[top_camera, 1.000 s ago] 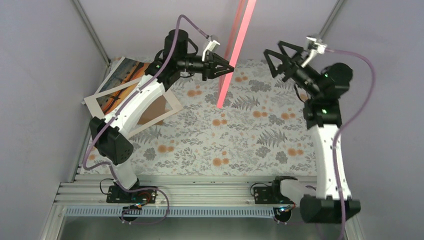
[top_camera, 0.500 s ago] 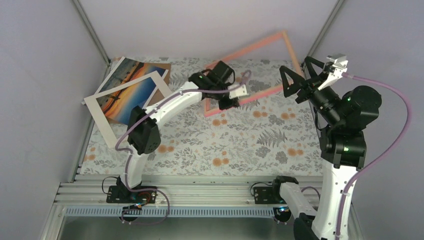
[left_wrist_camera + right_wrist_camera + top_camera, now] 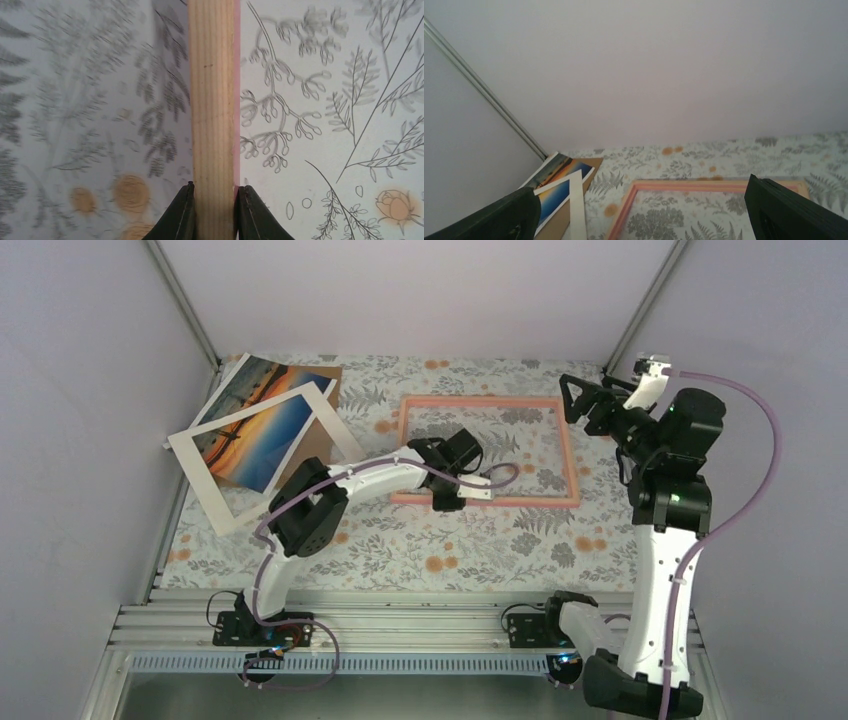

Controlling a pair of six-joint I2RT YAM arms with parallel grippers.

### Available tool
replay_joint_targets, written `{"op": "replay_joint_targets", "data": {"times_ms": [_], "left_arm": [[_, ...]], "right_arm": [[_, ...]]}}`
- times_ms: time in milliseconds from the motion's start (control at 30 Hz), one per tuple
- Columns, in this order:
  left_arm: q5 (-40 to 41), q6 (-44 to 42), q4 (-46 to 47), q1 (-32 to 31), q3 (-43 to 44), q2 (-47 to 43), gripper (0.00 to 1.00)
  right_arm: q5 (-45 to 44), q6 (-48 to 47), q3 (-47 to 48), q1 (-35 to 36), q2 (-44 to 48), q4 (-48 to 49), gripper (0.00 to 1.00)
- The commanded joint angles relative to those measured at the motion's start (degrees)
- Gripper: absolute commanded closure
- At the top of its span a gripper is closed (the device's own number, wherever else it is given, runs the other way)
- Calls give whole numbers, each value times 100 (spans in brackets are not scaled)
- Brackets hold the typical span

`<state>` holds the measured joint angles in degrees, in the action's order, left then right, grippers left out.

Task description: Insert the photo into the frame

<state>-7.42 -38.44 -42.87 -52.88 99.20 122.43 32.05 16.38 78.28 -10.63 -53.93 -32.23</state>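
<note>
The pink frame [image 3: 486, 400] lies flat on the patterned cloth in the middle of the table. My left gripper [image 3: 447, 502] is shut on its near bar; in the left wrist view the wooden bar [image 3: 213, 100] runs between my fingertips [image 3: 185, 212]. The sunset photo [image 3: 262, 420] lies at the back left, partly under the white mat border [image 3: 200, 455]; it also shows in the right wrist view [image 3: 555, 187]. My right gripper [image 3: 578, 400] is open and empty, raised by the frame's far right corner [image 3: 704, 187].
A brown cardboard sheet [image 3: 322, 410] lies under the photo at the back left. Grey walls with metal posts [image 3: 180, 300] close in the table on three sides. An aluminium rail [image 3: 400, 625] runs along the near edge.
The frame has gone from standing on edge, through tilted, to lying flat on the cloth. My left arm has swung down and toward the near edge with it. My right arm has drawn back to the right.
</note>
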Motion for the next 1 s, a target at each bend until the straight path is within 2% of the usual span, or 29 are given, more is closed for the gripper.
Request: {"op": "replay_joint_targets", "data": {"times_ms": [0,167,367,633,667,733,800,833,967], "left_arm": [[185,102,869,-126,-424,-69,98],[5,386,1029,-134,-526,146,97],[-246,552,949,-183,-262,467,93],[-281,531,935,-165,-713,219,85],[-304,551,888,-164,-717,205,81],[-441,589,765,-101,-699,106,58],[-693,735,765,80,-707,-160,43],[-881,828,762,201,-698,-330,37],[-1611,1042,636,857,-640,-969,29]], "right_arm": [[117,186,-237,-56,-122,155,0],[256,160,-469,-58,-331,252,0],[306,51,-650,-57,-547,388,0],[350,-232,-825,-59,-751,507,0],[387,-265,-860,-61,-773,540,0],[463,-359,-904,-62,-856,596,0],[549,-468,-947,-57,-953,674,0],[586,-489,-973,-60,-1014,720,0],[829,-475,-1098,17,-1308,960,0]]}}
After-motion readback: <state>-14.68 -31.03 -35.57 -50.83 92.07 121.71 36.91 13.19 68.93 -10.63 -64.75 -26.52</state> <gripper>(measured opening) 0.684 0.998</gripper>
